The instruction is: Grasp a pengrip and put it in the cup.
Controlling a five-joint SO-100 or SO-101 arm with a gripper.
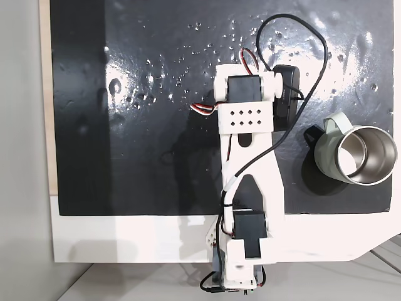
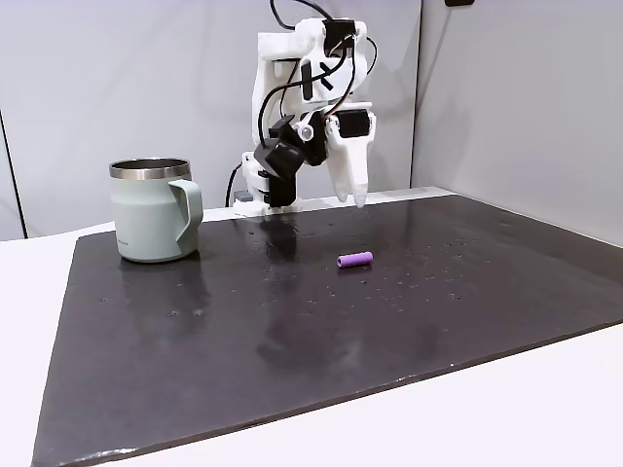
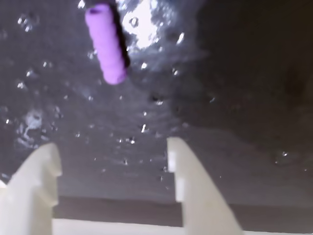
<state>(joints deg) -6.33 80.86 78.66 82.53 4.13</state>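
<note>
A small purple ribbed pengrip (image 2: 355, 260) lies on its side on the black mat, right of centre in a fixed view. It appears again at the top left of the wrist view, the pengrip (image 3: 105, 41) lying ahead of the fingers. My gripper (image 2: 352, 199) hangs above the mat just behind the pengrip, pointing down and not touching it. In the wrist view my gripper (image 3: 111, 146) is open, with bare mat between its white fingers. The sage-green cup (image 2: 151, 210) stands upright at the mat's left with its handle turned toward the arm, and the same cup (image 1: 354, 155) sits right of the arm from above.
A glossy black mat (image 2: 292, 331) dotted with droplets covers a white table (image 1: 125, 241). The white arm (image 1: 247, 163) stretches from its base at the table's near edge across the mat's middle. Grey walls stand behind. Open mat lies between pengrip and cup.
</note>
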